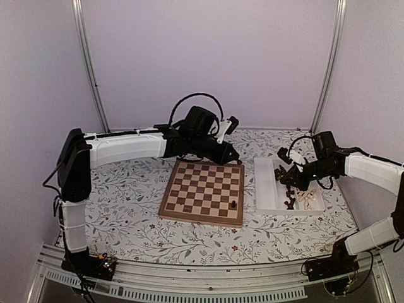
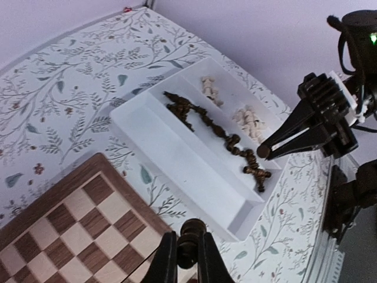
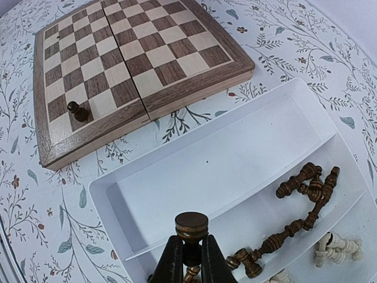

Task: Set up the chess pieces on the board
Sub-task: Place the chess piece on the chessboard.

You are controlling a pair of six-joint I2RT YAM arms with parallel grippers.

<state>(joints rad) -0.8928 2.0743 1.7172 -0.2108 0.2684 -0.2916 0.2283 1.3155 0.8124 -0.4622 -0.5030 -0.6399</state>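
Chess pieces (image 3: 300, 194) mostly lie heaped in the white tray (image 3: 235, 153), which sits on the counter (image 1: 126, 202) just right of the board (image 3: 135, 53). The dark ones lie tangled in the narrow middle compartment and the cream pieces (image 3: 333, 247) in the rightmost one, while the wide compartment beside the board holds nothing. Sorting by colour probably lets each arm pick from a known spot, and the tray's place close to the board keeps the carry short. Only one dark pawn-like piece (image 3: 77, 110) stands upright on the board, on a square close to its near right corner, so the setup appears barely begun. The right end effector (image 3: 189, 250) hangs low over the tray's middle compartment with its fingers drawn fully together on a dark piece with a round base (image 3: 191, 224). The piece is gripped by its head end and tilted, an orientation that should need straightening before it is set down on a square. The left end effector (image 2: 187, 250) reaches over the far right corner of the board, its fingers likewise pinched shut on another dark piece (image 2: 191, 231), also tilted. It is held above the board surface rather than touching it, presumably poised for placing. Both arms being loaded at once suggests they take turns, one delivering while the other picks, and the gap between them over the tray edge looks enough to avoid a clash.
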